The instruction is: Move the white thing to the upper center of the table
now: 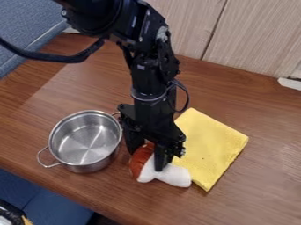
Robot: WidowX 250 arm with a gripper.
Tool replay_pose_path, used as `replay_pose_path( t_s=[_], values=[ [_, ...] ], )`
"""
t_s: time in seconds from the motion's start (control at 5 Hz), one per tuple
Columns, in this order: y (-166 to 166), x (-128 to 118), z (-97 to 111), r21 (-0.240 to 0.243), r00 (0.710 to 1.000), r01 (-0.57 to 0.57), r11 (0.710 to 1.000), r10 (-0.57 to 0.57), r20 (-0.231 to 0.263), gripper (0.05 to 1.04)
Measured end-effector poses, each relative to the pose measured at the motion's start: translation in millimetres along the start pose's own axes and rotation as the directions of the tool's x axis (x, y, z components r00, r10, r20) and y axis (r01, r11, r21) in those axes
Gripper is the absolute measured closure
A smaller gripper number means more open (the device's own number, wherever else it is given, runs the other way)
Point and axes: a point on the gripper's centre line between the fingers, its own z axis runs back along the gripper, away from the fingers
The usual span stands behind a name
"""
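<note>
The gripper (153, 154) hangs straight down at the lower middle of the table, right over the white thing and partly covering it. This white thing (171, 175) has a rounded reddish-brown part at its left end and lies on the wood, its white end pointing right. It rests between the metal pot and the yellow cloth, close to the cloth's lower left edge. The gripper hides part of where it meets the object, so whether it holds it cannot be made out.
A metal pot (85, 139) with two handles stands left of the gripper. A folded yellow cloth (213, 143) lies to the right. The wooden table (258, 118) ends at a pale wall panel (253, 39) behind. Its front edge runs along the lower left.
</note>
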Motion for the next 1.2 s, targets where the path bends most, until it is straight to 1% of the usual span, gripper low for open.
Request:
replay_pose_path(
  t_s=[0.2, 0.4, 0.6, 0.8, 1.0, 1.2],
  values=[
    [-1, 0, 0, -0.001, 1.000, 0.005, 1.000, -0.005, -0.002, 0.579],
    [-3, -2, 12, -0.005, 0.999, 0.018, 1.000, -0.018, 0.031, 0.653],
    [-4, -4, 23, -0.005, 0.999, 0.015, 1.000, -0.015, 0.045, 0.672],
    [8, 11, 44, -0.016, 0.994, -0.039, 0.999, 0.040, 0.099, 0.674],
    [30, 41, 74, -0.023, 0.975, -0.102, 0.994, 0.105, 0.194, 0.674],
    [57, 75, 89, -0.036, 0.956, -0.158, 0.987, 0.162, 0.246, 0.674]
  ],
)
